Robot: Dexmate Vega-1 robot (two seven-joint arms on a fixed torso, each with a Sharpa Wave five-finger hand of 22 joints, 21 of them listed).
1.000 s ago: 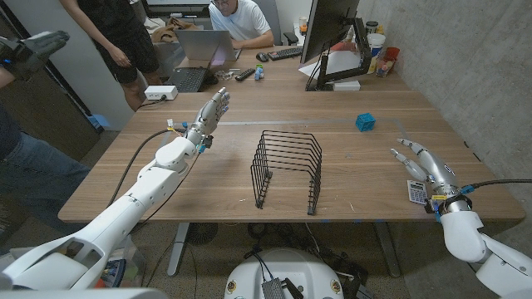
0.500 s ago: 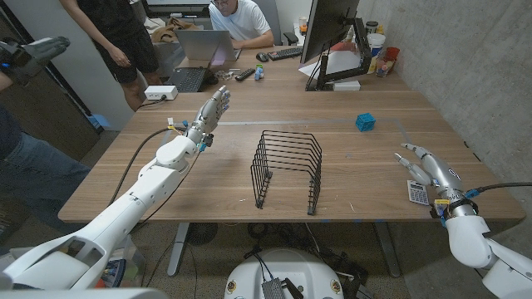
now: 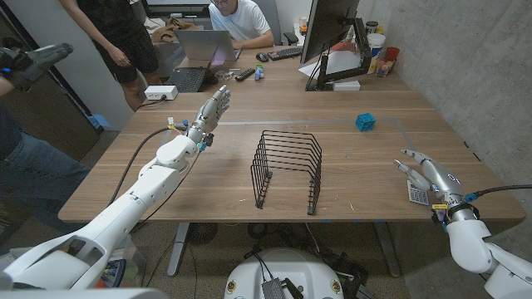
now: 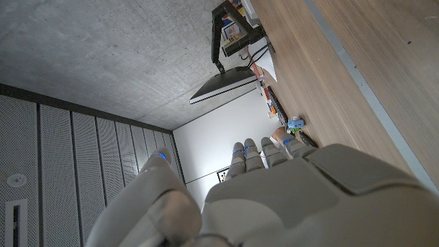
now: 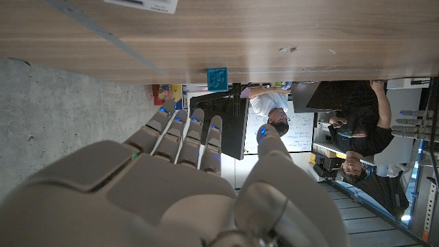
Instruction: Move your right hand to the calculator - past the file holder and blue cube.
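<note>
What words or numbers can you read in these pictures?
None can be read.
calculator: keys too small, partly hidden by the right hand.
whiteboard behind the people: writing too blurred.
print on the calculator: too small.

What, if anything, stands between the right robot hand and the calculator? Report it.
Nothing visible does. The right robot hand is already over the calculator, hiding part of it. The file holder and blue cube stand away from it, off that path.
</note>
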